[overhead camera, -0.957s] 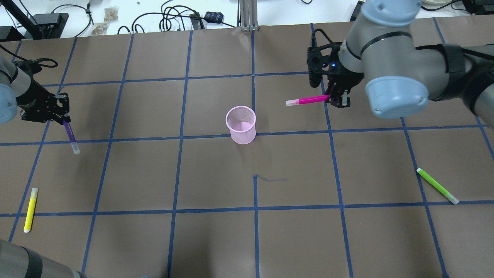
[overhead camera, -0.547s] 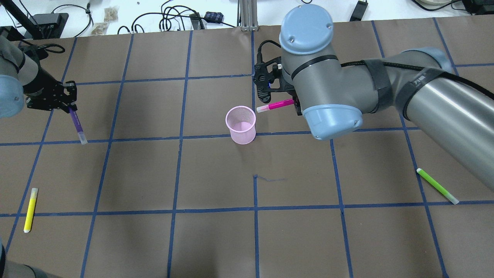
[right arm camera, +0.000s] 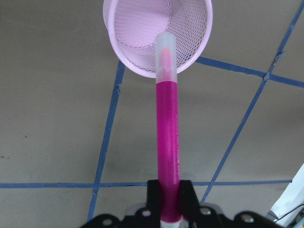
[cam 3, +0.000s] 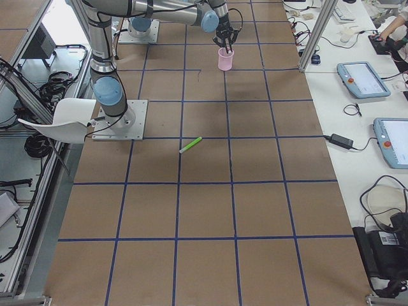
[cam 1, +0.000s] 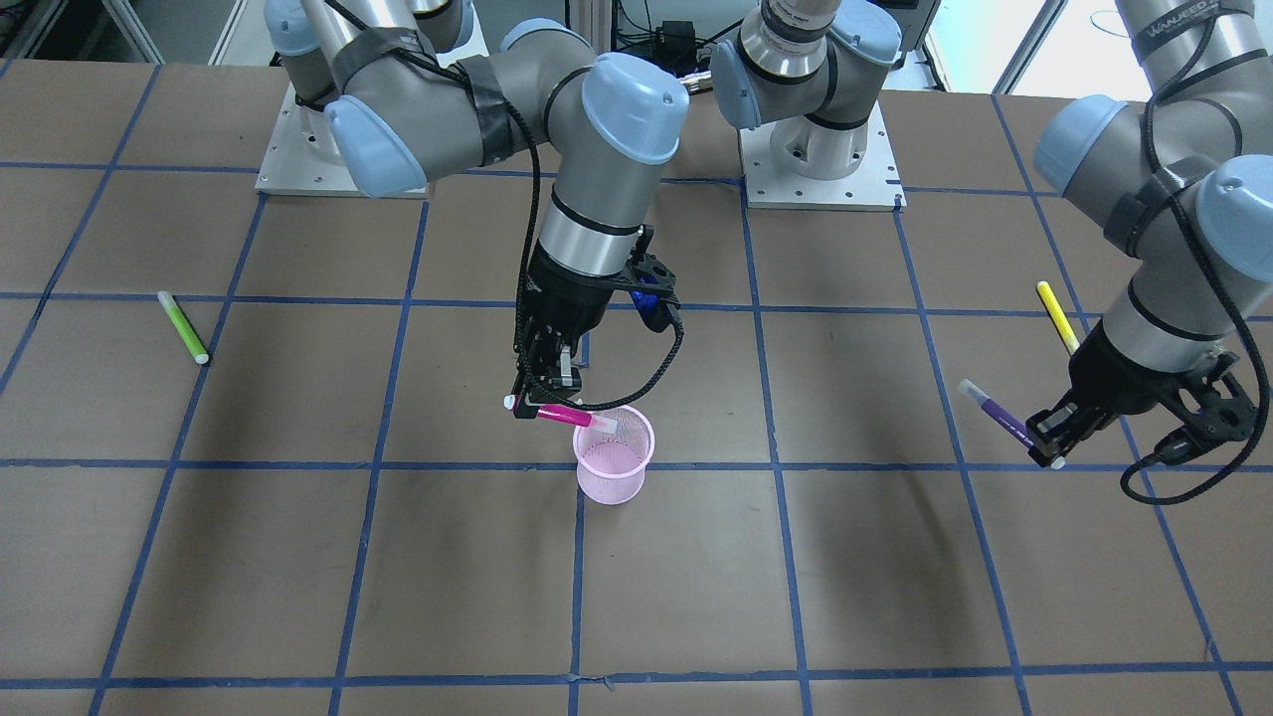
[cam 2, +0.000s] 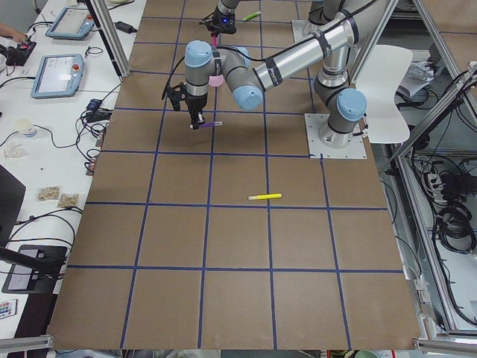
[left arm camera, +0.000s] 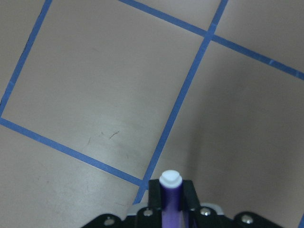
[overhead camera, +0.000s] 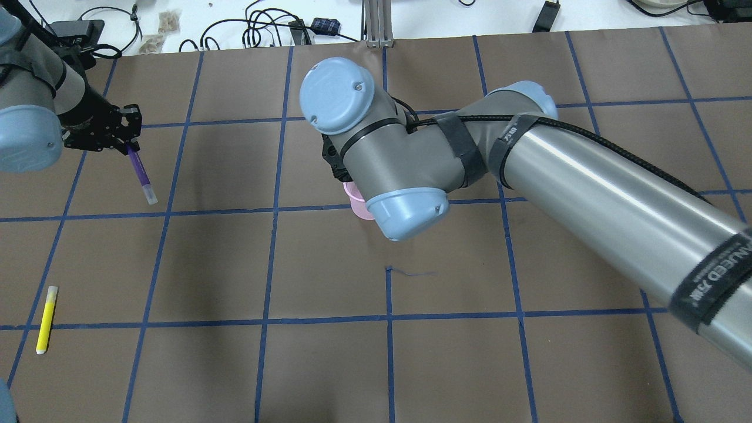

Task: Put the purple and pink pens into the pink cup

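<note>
The pink mesh cup (cam 1: 614, 459) stands near the table's middle. In the overhead view only a bit of it (overhead camera: 352, 197) shows under my right arm. My right gripper (cam 1: 540, 401) is shut on the pink pen (cam 1: 570, 416) and holds it nearly level above the table. In the right wrist view the pen (right arm camera: 167, 137) points its clear cap over the cup's (right arm camera: 137, 61) opening. My left gripper (cam 1: 1044, 435) is shut on the purple pen (cam 1: 995, 409) and holds it above the table, far from the cup. That pen also shows in the overhead view (overhead camera: 140, 172).
A yellow pen (overhead camera: 47, 319) lies on the table at the robot's left. A green pen (cam 1: 184, 326) lies at the robot's right; my right arm hides it in the overhead view. Cables and boxes sit past the table's far edge (overhead camera: 258, 29).
My right arm has swung left with the pink pen, from well right of the cup to over it. My left gripper has carried the purple pen further from the robot and slightly toward the middle.
</note>
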You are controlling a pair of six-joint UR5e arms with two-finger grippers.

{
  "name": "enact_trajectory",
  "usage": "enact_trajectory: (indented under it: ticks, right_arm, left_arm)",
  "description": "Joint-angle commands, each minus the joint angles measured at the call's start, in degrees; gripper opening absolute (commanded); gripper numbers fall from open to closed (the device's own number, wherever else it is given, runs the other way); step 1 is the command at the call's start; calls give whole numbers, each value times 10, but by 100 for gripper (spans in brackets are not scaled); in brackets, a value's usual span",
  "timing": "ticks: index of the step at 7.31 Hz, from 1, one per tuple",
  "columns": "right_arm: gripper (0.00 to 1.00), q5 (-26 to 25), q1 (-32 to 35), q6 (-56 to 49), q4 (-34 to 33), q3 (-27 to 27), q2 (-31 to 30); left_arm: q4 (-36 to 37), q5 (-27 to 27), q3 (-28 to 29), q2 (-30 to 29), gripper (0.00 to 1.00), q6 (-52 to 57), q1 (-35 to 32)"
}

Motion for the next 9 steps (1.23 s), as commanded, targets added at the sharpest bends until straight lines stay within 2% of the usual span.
enact_trajectory:
  ticks: [1, 6, 7, 9]
  right_arm:
    - [6, -53, 18, 4, -1, -7, 23]
    - [10, -65, 46, 50, -9, -8, 59]
    - [31, -64, 46, 51, -9, -8, 59]
    - [88, -60, 46, 49, -11, -8, 60]
  left_arm:
    - [1, 0, 0, 0, 0, 0, -1]
    - [7, -2, 0, -1, 0, -3, -6]
    - [28, -2, 0, -5, 0, -3, -12]
    - [42, 0, 2, -2, 0, -14, -34]
